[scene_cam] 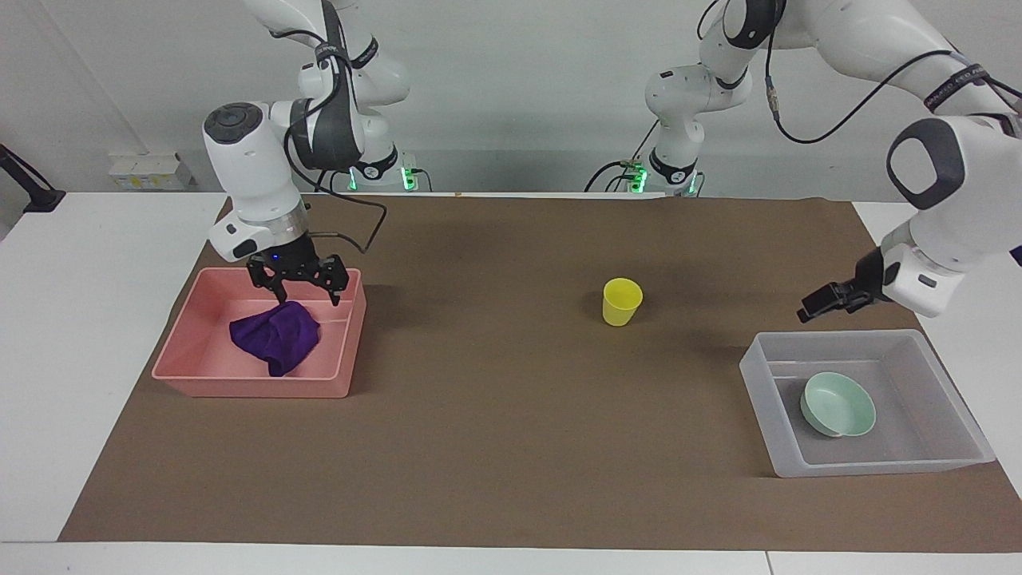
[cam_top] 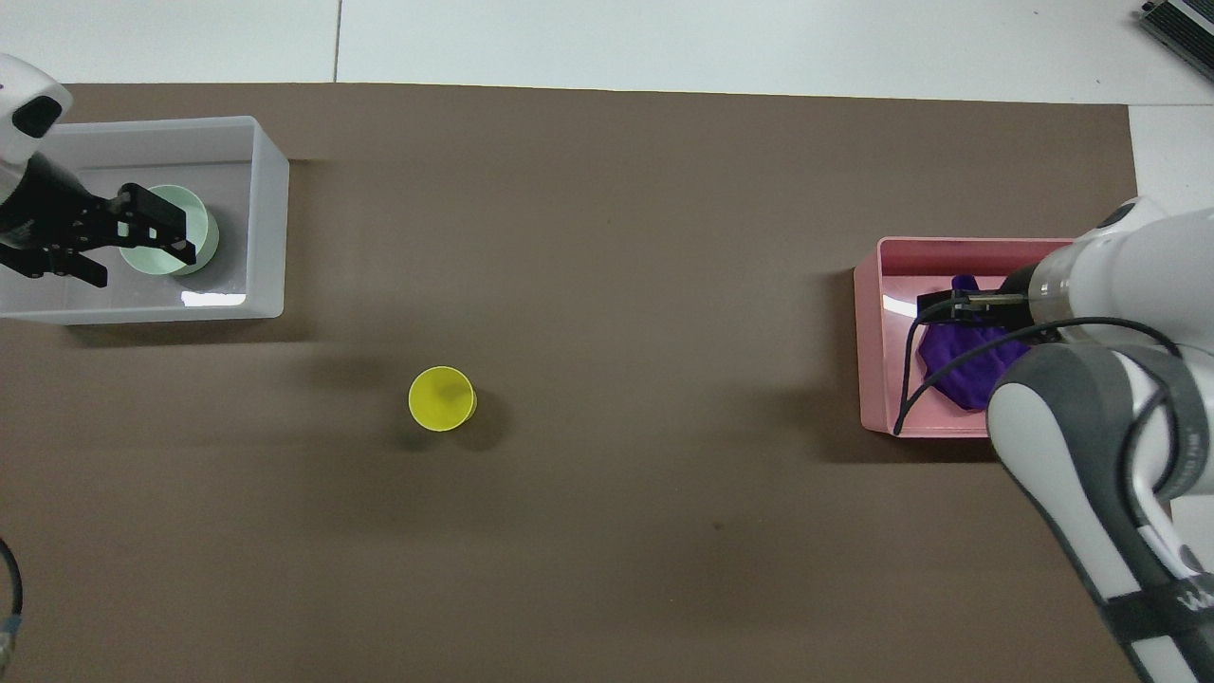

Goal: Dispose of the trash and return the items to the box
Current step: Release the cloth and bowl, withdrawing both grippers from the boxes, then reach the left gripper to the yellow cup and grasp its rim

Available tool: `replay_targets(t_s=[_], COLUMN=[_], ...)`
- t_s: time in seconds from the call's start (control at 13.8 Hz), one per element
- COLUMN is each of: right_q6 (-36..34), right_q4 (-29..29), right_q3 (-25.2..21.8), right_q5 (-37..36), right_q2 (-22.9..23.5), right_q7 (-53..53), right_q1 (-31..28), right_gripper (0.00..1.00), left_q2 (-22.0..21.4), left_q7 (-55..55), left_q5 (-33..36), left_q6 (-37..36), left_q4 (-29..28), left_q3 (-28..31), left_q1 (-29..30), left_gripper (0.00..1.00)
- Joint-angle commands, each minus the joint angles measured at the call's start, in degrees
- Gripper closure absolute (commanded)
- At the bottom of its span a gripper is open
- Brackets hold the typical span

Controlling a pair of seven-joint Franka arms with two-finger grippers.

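Note:
The mint-green bowl point(scene_cam: 838, 405) sits in the clear-white box point(scene_cam: 754, 375) at the left arm's end of the table. My left gripper point(scene_cam: 822, 304) is open and empty, raised over the box. In the overhead view the left gripper point(cam_top: 183, 241) partly covers the bowl point(cam_top: 205, 237) in the box point(cam_top: 270, 218). The yellow cup point(scene_cam: 621, 301) stands upright on the brown mat, mid-table point(cam_top: 441, 398). My right gripper point(scene_cam: 307, 292) is open and empty, just above a purple cloth point(scene_cam: 275, 335) lying in the pink bin point(scene_cam: 255, 387).
The pink bin point(cam_top: 868, 351) stands at the right arm's end of the table, with the purple cloth point(cam_top: 958, 365) in it, partly under the right arm's wrist. The brown mat point(scene_cam: 495, 415) covers most of the white table.

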Motion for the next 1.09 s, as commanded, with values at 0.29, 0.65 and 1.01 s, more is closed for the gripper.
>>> replay_targets(t_s=[0.29,0.65,1.01], right_q6=[-21.23,-29.25,-27.50], right_q4=[16.77,23.81,19.25], right_q3=[-0.93,-0.85,-0.85], right_q5=[0.92,0.04,-0.04], right_q2=[-1.06,-1.68,-3.96], right_q7=[-0.96,-4.31,-5.62], right_q1=[-1.99,-2.17,-2.08], right_gripper=[0.00,0.00,0.00], left_q2=[-21.99,-19.37,-16.10], left_q7=[-2.89,-9.75,-10.54], left_q5=[-7.39,-7.39,-7.39], left_q6=[27.14,49.03,50.56], left_q4=[-41.20,-53.88,-53.37], left_q3=[0.91,1.00,1.00], left_q1=[-12.34,-21.49,-21.95], left_gripper=[0.00,0.00,1.00])
